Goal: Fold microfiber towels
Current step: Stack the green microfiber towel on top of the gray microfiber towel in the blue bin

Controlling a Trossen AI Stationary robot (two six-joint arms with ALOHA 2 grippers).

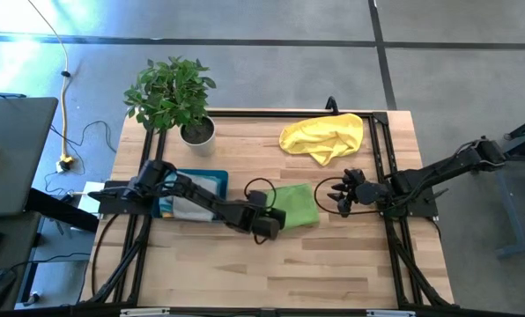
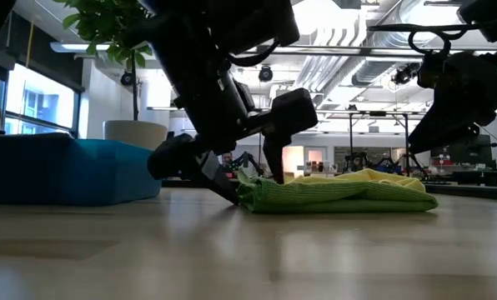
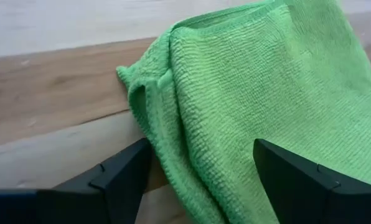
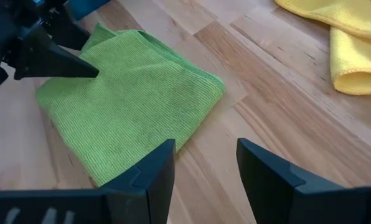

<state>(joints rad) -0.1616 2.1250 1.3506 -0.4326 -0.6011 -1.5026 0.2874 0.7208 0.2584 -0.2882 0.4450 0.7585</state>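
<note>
Folded lime green towel [image 1: 296,204] lies mid-desk [image 1: 333,264]; left gripper [image 1: 271,217] at its eight o'clock corner, jaws open astride the edge — likely to pinch. Right gripper [image 1: 343,192] waits open at three o'clock — clear.

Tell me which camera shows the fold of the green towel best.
The right wrist view: the green towel lies almost whole, folded into a rough square. The left wrist view shows only one bunched corner between the open fingers of the left gripper. The high view shows it small, the low view edge-on.
</note>
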